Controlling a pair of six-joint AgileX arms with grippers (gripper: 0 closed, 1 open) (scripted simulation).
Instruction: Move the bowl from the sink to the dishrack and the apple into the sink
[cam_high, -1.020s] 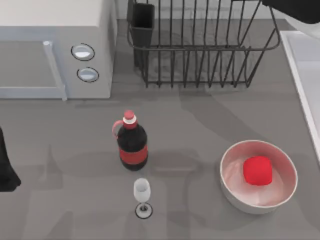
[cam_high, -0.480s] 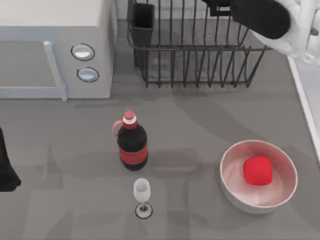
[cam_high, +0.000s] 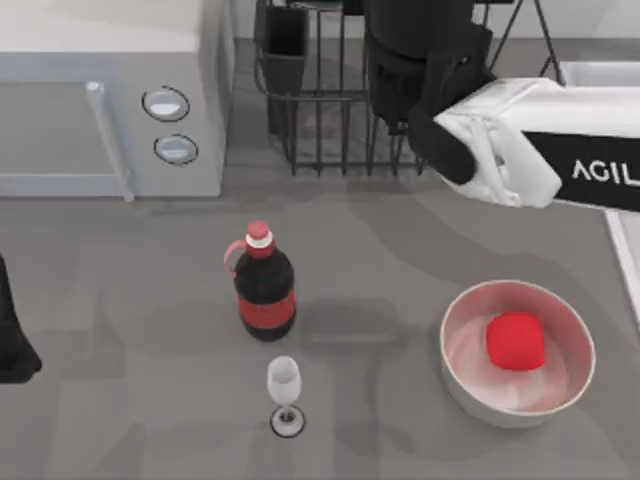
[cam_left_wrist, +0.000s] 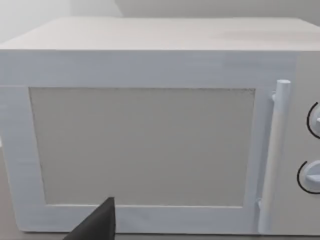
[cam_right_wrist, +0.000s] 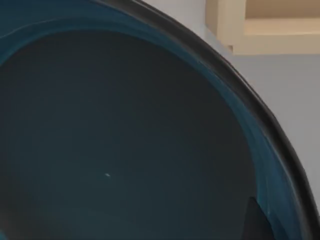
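The right arm is reaching across from the right side of the top view, its dark wrist end hanging over the black wire dishrack (cam_high: 330, 110) at the far edge of the counter (cam_high: 140, 300). In the right wrist view the teal-blue bowl (cam_right_wrist: 125, 125) is sitting right against the camera, its dark inside and curved rim running across the picture, so I am judging that the right gripper is carrying it above the rack. Whether its fingers are clamped on the rim I cannot tell.

By that reading, the first half of the task is nearing its end: the bowl is out of the sink (cam_high: 625, 240), whose pale edge is showing at the right border, but is not yet set down among the bars. The second half is untouched. The apple (cam_high: 515, 340) is lying inside the larger whitish bowl (cam_high: 470, 385) near the right front of the counter, close to the sink's edge.

The left arm is waiting at the left edge of the top view, a dark tip of the left gripper (cam_left_wrist: 97, 225) showing in front of the microwave (cam_high: 110, 100); the state of its fingers is not discernible either.

A cola bottle (cam_high: 264, 285) and a small wine glass (cam_high: 285, 392) are standing mid-counter, well apart from the apple and the rack, so they are probably not obstructing anything. The rack's utensil cup (cam_high: 285, 45) is occupying its left corner, away from the wrist.
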